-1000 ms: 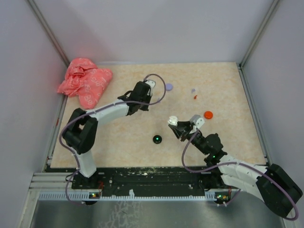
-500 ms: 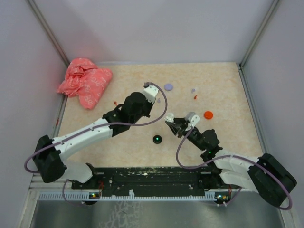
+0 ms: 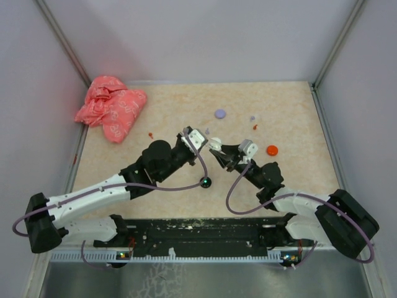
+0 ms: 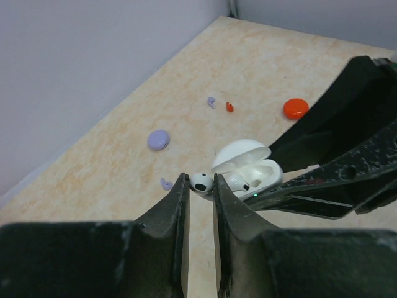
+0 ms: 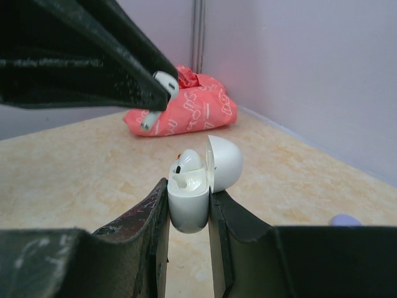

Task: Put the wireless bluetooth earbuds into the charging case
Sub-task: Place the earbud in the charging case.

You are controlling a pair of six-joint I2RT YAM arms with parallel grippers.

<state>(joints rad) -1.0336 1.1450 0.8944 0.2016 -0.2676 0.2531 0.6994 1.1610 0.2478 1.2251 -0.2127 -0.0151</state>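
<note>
You will find no text that can be read anywhere in these views. The only lettering is white print scattered over the crumpled pink bag (image 3: 110, 113) at about ten o'clock on the bench (image 3: 291, 124). Its creases break the print up too much for you to make out a word, even in the right wrist view, where it sits at twelve o'clock.

Left gripper (image 4: 199, 184) pinches white earbud (image 4: 201, 181) at its fingertips; open white charging case (image 4: 247, 166) just beyond right fingertip, lilac disc (image 4: 158, 139) farther out, left.
</note>
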